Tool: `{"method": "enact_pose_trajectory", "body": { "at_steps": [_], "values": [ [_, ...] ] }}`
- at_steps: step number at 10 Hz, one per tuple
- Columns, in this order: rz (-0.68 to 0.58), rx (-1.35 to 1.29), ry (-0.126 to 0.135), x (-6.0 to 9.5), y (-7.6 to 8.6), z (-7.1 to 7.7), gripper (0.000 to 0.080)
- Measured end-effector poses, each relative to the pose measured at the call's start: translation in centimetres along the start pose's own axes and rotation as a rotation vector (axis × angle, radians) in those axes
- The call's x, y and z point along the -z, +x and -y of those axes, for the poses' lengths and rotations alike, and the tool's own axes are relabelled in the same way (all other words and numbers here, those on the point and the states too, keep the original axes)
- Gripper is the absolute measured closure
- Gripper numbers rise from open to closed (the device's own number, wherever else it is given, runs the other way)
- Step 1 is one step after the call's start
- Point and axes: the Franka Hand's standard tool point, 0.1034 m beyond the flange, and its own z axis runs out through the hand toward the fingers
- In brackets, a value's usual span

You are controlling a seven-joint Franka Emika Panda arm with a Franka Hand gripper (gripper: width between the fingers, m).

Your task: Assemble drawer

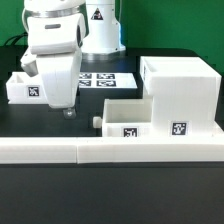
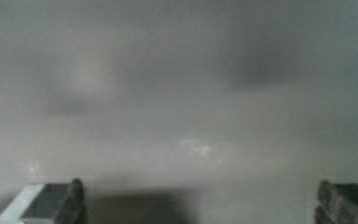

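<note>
The tall white housing stands at the exterior view's right with a square tag low on its front. One small tray sits against its left side, with its knob pointing to the exterior view's left. The second tray sits at the far left, partly hidden behind my gripper. My gripper hangs next to that second tray, between the two trays. In the wrist view my gripper is open and empty. Its fingers stand wide apart over a blurred grey surface.
A long low white wall strip runs along the front of the table. The marker board lies flat behind the trays. The arm's white base stands at the back.
</note>
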Motion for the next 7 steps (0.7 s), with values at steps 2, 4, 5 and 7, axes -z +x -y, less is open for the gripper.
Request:
{"method": "enact_pose_trajectory", "body": {
  "at_steps": [2,4,5,7],
  "values": [
    [-0.007,-0.007,0.007,-0.6,0.9,-0.1,0.0150],
    [-0.017,-0.025,0.013,-1.2,2.5,-0.3,0.0150],
    [-0.016,-0.059,0.010,-1.2,3.1,-0.5,0.0150],
    [-0.003,-0.108,0.011,-1.2,3.3,-0.5,0.0150]
  ]
}}
